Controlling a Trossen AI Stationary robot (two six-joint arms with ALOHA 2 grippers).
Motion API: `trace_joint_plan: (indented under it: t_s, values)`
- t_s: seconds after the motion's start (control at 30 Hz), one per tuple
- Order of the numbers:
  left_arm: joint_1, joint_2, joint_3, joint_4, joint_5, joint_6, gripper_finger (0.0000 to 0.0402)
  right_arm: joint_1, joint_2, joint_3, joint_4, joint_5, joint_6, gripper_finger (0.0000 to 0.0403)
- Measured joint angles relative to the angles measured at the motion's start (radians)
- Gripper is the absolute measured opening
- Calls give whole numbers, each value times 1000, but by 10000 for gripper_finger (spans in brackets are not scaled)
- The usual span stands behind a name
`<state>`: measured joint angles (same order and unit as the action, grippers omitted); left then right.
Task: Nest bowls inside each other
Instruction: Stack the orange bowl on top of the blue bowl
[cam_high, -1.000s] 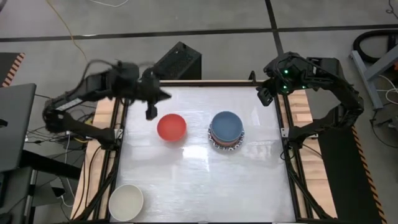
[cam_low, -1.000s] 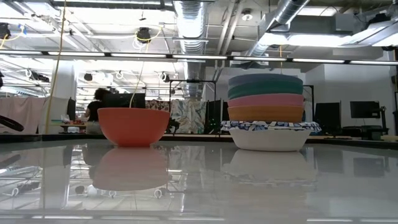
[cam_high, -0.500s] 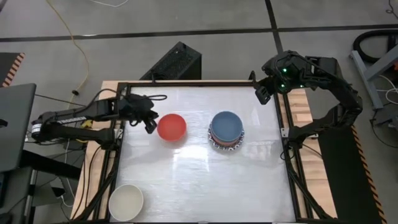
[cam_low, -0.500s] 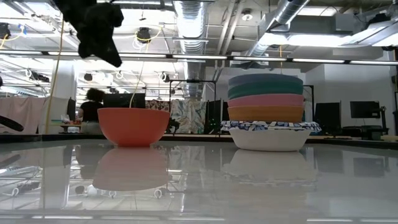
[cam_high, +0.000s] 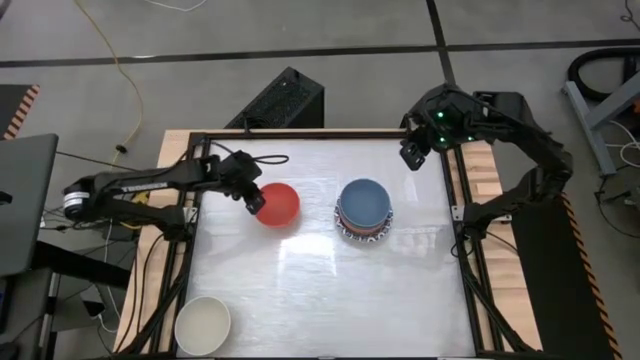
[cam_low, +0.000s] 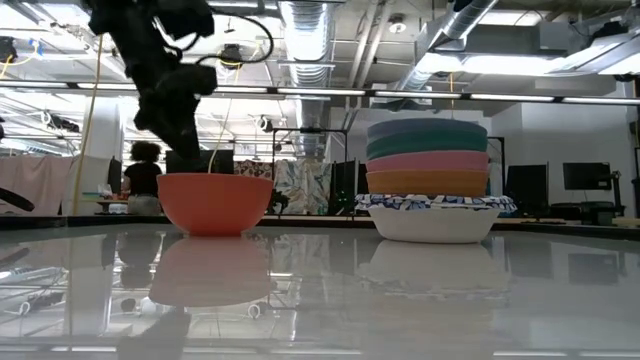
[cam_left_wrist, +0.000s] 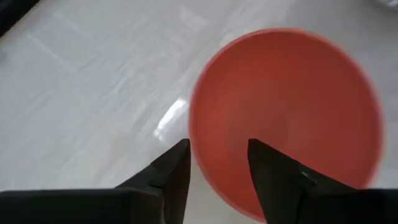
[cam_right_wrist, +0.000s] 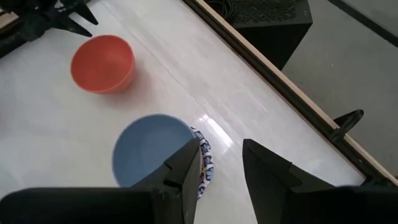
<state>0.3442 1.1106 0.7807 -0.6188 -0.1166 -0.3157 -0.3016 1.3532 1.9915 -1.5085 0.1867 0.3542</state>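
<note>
High cam sits overhead, facing straight down, far enough to take in the whole table (cam_high: 330, 290) and both arms. Low cam is at tabletop level, facing across the surface into the room; the red bowl (cam_low: 214, 203) and the stack of bowls (cam_low: 428, 180) sit close in front of it. Left wrist cam rides right behind the left gripper (cam_left_wrist: 217, 168), facing down, very near: the red bowl fills the view just beyond the fingertips. Right wrist cam is higher and farther off, behind the right gripper (cam_right_wrist: 221, 168), looking down at an angle over the stack and red bowl. All four views share the red bowl.
</note>
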Motion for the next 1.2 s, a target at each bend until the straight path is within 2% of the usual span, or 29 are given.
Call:
trace_joint_plan:
  t_s: [0.4,0.47,0.6,0.73,0.83,1.0,1.2]
  values:
    - [39,202,0,14,7,41,154,0,3,0,-2,-1,0,140]
    - [39,236,0,13,36,37,149,0,3,0,-1,-1,0,140]
    - [38,300,0,10,118,16,105,0,3,0,-1,-1,0,140]
    - [39,340,3,32,187,0,20,0,3,0,-1,-2,1,140]
    - [38,345,8,65,218,-20,5,0,2,0,-1,-2,1,140]
    - [38,340,96,47,163,-45,0,0,2,0,0,-1,3,140]
    - [22,336,307,19,134,-47,0,0,2,0,1,0,4,140]
